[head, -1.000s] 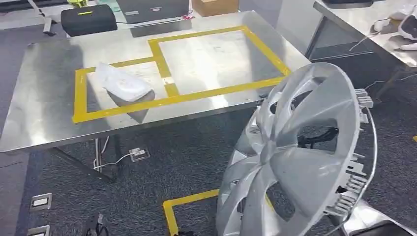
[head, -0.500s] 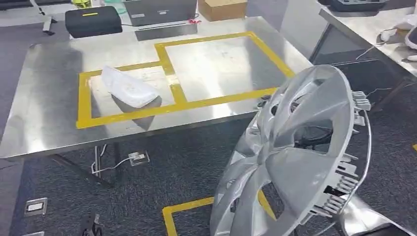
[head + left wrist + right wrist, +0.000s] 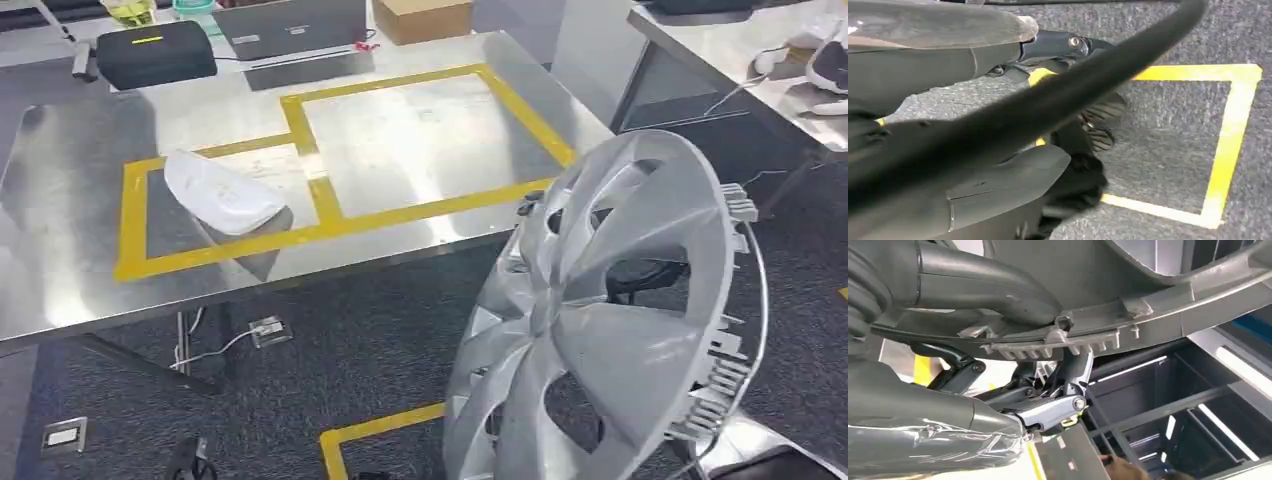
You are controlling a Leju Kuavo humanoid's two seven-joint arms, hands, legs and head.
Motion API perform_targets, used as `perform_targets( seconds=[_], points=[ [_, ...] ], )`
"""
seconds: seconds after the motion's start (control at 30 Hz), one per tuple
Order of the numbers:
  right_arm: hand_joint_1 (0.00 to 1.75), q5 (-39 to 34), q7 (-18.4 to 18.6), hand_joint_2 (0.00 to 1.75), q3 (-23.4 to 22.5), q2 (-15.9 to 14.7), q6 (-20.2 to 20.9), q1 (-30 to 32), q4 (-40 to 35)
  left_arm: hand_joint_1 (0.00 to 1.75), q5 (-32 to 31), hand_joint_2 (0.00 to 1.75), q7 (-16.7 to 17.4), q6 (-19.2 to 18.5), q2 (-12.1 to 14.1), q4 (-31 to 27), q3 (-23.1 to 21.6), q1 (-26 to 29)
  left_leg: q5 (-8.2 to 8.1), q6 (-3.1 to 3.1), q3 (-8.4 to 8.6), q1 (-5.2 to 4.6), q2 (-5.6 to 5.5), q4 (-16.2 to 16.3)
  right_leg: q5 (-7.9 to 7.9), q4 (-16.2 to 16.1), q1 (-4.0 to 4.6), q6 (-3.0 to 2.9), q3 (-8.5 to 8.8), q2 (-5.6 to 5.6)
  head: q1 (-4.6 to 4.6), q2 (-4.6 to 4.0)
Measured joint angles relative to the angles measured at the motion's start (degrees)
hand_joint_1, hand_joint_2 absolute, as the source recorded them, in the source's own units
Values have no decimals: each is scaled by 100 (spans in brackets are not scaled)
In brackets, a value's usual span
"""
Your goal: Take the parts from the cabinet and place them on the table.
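Fingers [image 3: 998,295] of the right hand [image 3: 1013,360], thick and grey, curl over the ribbed rim of a large silver plastic wheel cover with curved spokes [image 3: 610,310], gripping it from behind while darker fingers press from the other side. Beyond those fingers, the wheel cover stands tilted on edge above dark grey carpet [image 3: 330,340], short of a shiny steel table [image 3: 70,270] marked with yellow tape rectangles [image 3: 320,200]. Farther from the fingers, a white curved plastic part [image 3: 215,192] lies inside the smaller rectangle. At the left wrist, the left hand [image 3: 998,190] hangs over carpet and yellow floor tape [image 3: 1223,145]; whether its fingers are spread cannot be told
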Motion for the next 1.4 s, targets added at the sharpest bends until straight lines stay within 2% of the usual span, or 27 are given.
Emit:
perform_targets(
  seconds=[0.03, 0.1, 0.13, 0.17, 0.27, 0.3, 0.33, 0.43, 0.47, 0.5, 0.53, 0.6, 0.63, 0.67, 0.7, 0.73, 0.83, 0.9, 0.97, 1.0, 1.03, 1.1, 1.13, 1.17, 1.27, 1.33, 1.4],
  points=[
    [175, 0, 0, 175, 0, 0, 0, 0, 0, 0, 0, 175, 0, 2, 0, 0, 0, 5, 296, 29, 109, -6, 0, -354, -35, 0, 9, 0, 49, 15, -22, 0],
    [175, 0, -7, 175, 0, 0, 0, -5, -2, 0, 0, 175, 0, 4, 13, 0, 0, 2, 994, 131, 590, -40, -1, -1523, -123, -3, 29, 14, 178, 24, -70, 0],
    [175, 0, -9, 175, 0, 0, 0, -9, 0, 0, 0, 175, 0, 7, 26, 0, 0, -1, 1005, 181, 739, -77, -2, -1820, -154, -16, 36, 26, 198, 19, -70, 0],
    [175, 0, -9, 175, 0, 0, 2, -19, -2, 0, 0, 175, 0, 7, 28, 0, 0, -10, 962, 180, 779, -86, -1, -1940, -179, -6, 61, 61, 192, 33, -65, 0],
    [175, 0, -9, 175, 2, 0, 4, -15, -2, 0, 0, 175, 0, 7, 26, 0, 0, -22, 912, 213, 797, -109, -2, -1953, -218, -55, 34, 129, 218, 23, -59, 0],
    [175, 0, -9, 175, -2, 0, 9, -10, -18, 0, 0, 175, 0, 7, 20, -2, 0, -13, 921, 221, 882, -20, 12, -2047, -277, -36, 53, 171, 195, 18, -63, 0],
    [175, 0, -20, 175, -7, 0, 9, -19, -15, 0, 0, 175, 0, 7, 17, -2, 0, -13, 896, 252, 944, -25, 12, -2069, -366, 146, 55, 189, 160, 0, -35, 0],
    [175, 0, -22, 175, -2, 0, 18, -38, 4, 0, 0, 175, 0, 7, 26, -2, 0, -26, 810, 309, 1049, -21, 17, -2067, -916, 1635, 15, 252, -610, -5, 77, 0],
    [175, 0, -22, 175, -2, 0, 17, -24, 15, 0, 0, 175, 0, 7, 26, -2, 0, -23, 776, 306, 1083, -21, 14, -2067, -959, 1989, -5, 273, -848, -6, 90, 0],
    [175, 0, -20, 175, -2, 0, 18, -16, 30, 0, 0, 175, 0, 7, 22, -2, 0, -13, 742, 299, 1131, -16, 7, -2066, -832, 2007, -28, 292, -939, -7, 122, 0],
    [175, 0, -20, 175, -2, 0, 18, -16, 41, 0, -2, 175, 0, 7, 17, -2, 0, -6, 706, 282, 1177, -8, -1, -2063, -623, 1792, -43, 304, -897, -11, 142, 0],
    [175, 0, -20, 175, -4, -2, 18, -22, 44, 0, -2, 175, 0, 7, 7, -2, 0, -3, 590, 219, 1330, 18, -17, -2039, 145, 650, -82, 333, -476, -23, 206, 0],
    [175, 0, -20, 175, -4, -2, 17, -20, 46, 0, -4, 175, 0, 7, 7, 0, 0, 4, 534, 175, 1342, 16, -18, -2032, 274, 299, -92, 352, -349, -30, 236, 0],
    [175, 0, -22, 175, 0, -2, 24, -36, 59, 0, -13, 175, 0, 7, 17, 0, 0, -24, 503, 133, 1334, -18, -21, -1978, 206, 220, -60, 333, -249, -18, 263, 0],
    [175, -2, -9, 175, 2, -2, 31, -59, 61, 0, -15, 175, 0, 9, 20, 0, 0, -32, 509, 117, 1278, -15, -21, -1965, 106, 132, -55, 252, -208, -9, 265, 0],
    [175, -7, -9, 175, 4, -2, 33, -52, 61, 0, -17, 175, 0, 9, 20, 0, 0, -43, 517, 102, 1267, -24, -21, -1970, 110, 142, -50, 233, -241, -1, 187, 0],
    [175, -22, -9, 175, -7, -15, 37, -61, 61, 0, -17, 175, 2, 9, 15, 0, 0, -26, 387, 21, 1249, 5, -3, -1832, 76, 99, -68, 137, -172, 10, 153, 0],
    [175, -26, -9, 175, 0, -13, 52, -75, 61, 0, -17, 175, 2, 9, 9, 0, 0, -44, 60, -5, 796, 1, -2, -1012, 37, 97, -60, 79, -139, 1, 42, 0],
    [175, -28, -9, 175, 2, -13, 50, -71, 68, 0, -20, 175, 2, 9, 7, 0, 0, -37, -188, -11, 167, 1, -1, -57, -10, 97, -37, 37, -106, -5, -4, 0],
    [175, -28, -9, 175, 2, -13, 44, -67, 68, 0, -20, 175, 2, 9, 2, 0, 0, -22, -116, -4, 18, 2, -1, 56, -36, 97, -28, 31, -78, 1, -28, 0],
    [175, -28, -9, 175, 2, -13, 33, -66, 68, 0, -22, 175, 2, 9, 2, 0, -2, -11, 102, 15, 19, 0, -1, -112, -67, 97, -21, 33, -33, 16, -44, 0],
    [175, -33, -7, 175, 0, -13, -15, -67, 61, 0, -39, 175, 7, 13, 4, 0, -2, -15, 807, 86, 400, -10, -1, -1133, -156, 97, -13, 48, 104, 31, -87, 0],
    [175, -44, 0, 175, -2, -13, -35, -67, 55, 0, -57, 175, 7, 13, 11, 0, -2, -21, 1058, 125, 597, -22, -1, -1656, -202, 91, -14, 59, 149, 30, -103, 0],
    [175, -55, 13, 175, -2, -15, -48, -78, 48, 0, -72, 175, 9, 13, 15, 0, 0, -29, 928, 132, 710, -63, -6, -1718, -231, 83, 22, 94, 151, 30, -94, 0],
    [175, -74, 63, 175, -2, -15, -103, -50, 28, 0, -79, 175, 17, 11, 15, 0, -2, -46, 871, 180, 719, -97, -9, -1835, -263, 37, -18, 164, 167, 38, -81, 0],
    [175, -83, 63, 175, -11, -20, -131, -33, -2, 0, -81, 175, 22, 11, 11, 0, -2, -34, 867, 216, 821, -28, 8, -1942, -353, 96, -26, 224, 137, 17, -57, 0],
    [175, -83, 59, 175, -18, -26, -131, -41, -18, 0, -87, 175, 22, 9, 18, 0, -2, -42, 808, 297, 903, -32, 10, -1951, -660, 844, -9, 258, -194, -1, 24, 0]
  ],
)
